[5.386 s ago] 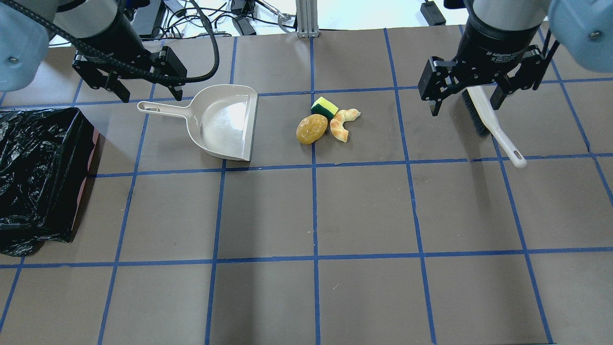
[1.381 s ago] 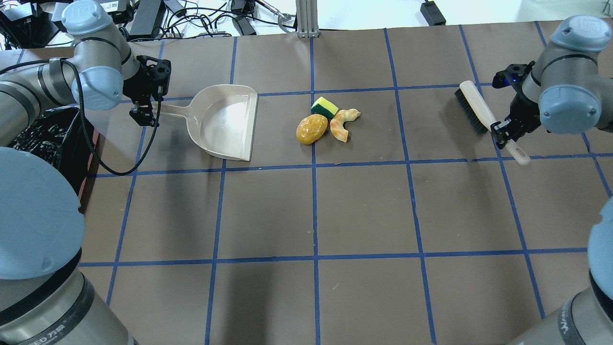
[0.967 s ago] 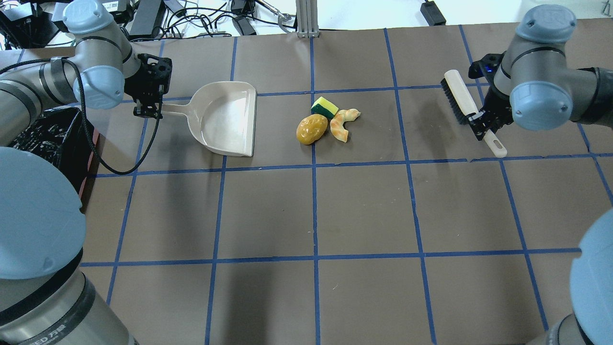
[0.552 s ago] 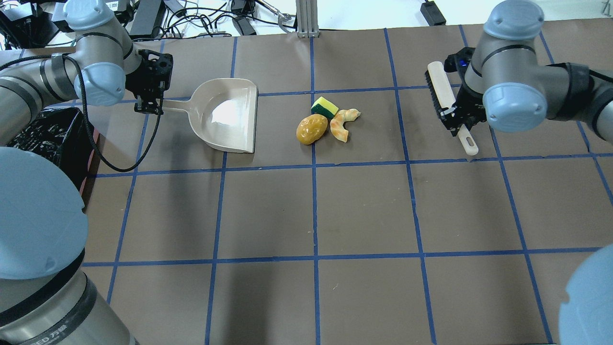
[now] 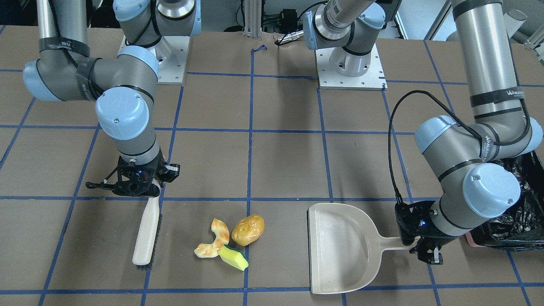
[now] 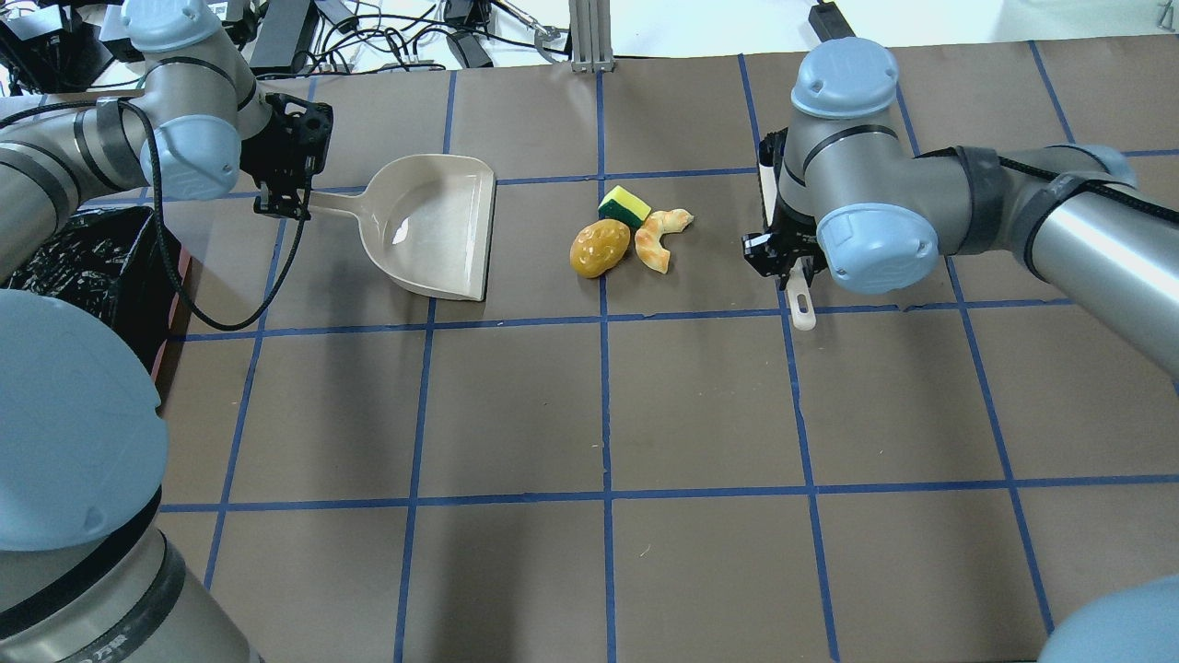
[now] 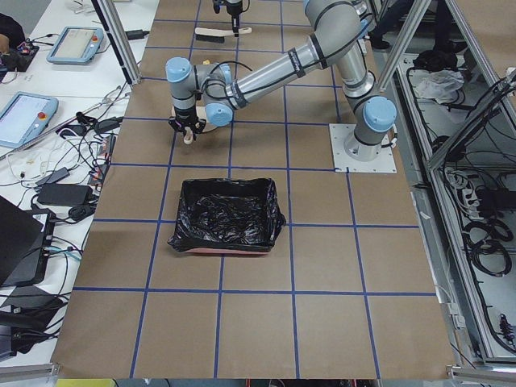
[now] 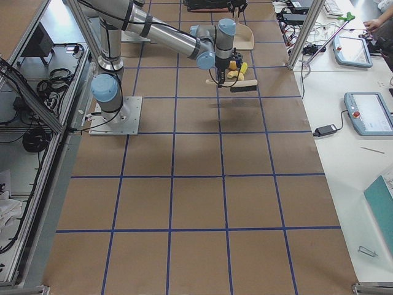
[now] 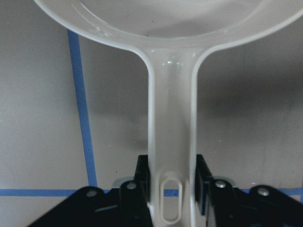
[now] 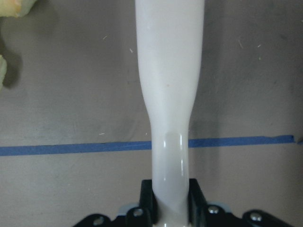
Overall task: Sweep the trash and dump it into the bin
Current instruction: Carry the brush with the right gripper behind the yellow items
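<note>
From the front, the right tool (image 5: 146, 190) squeezes the brush (image 5: 146, 231) handle and the left tool (image 5: 418, 245) squeezes the dustpan (image 5: 340, 250) handle. The potato (image 5: 247, 229), peel (image 5: 212, 243) and sponge (image 5: 233, 258) huddle on the table (image 5: 280, 170) between them. From above, the bin (image 6: 101, 267) sits at the table's left edge.

White lettering starting "WAN", rest unreadable, on black strap (image 5: 488, 100) round left arm (image 5: 480, 46).

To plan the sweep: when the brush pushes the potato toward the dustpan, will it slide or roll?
Probably roll: the potato looks rounded and glossy, so it may veer off the brush. The peel and sponge beside it look flatter and would likely slide instead.
</note>
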Robot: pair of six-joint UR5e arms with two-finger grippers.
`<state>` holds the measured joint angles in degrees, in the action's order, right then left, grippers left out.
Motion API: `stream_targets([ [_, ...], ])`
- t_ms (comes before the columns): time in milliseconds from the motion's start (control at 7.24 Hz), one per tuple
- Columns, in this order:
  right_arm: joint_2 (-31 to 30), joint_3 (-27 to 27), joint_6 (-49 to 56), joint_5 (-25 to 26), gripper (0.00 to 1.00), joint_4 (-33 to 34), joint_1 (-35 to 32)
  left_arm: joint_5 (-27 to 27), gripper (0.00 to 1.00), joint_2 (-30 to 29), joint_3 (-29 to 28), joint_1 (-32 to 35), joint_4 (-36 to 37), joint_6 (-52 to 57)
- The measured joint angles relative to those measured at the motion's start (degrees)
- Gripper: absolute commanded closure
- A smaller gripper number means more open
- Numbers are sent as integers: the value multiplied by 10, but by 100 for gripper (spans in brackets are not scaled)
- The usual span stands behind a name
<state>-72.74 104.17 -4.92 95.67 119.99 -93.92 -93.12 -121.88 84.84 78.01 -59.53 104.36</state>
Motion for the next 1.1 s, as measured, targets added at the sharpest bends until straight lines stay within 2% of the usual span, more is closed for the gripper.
stream_targets([
  [552,18,-5,-32,-7,100,-25,-46,-19,96,-2,0,15,-4,2],
  [1105,34,-9,-58,-25,100,-20,-70,-31,96,-4,-1,26,-2,-1],
])
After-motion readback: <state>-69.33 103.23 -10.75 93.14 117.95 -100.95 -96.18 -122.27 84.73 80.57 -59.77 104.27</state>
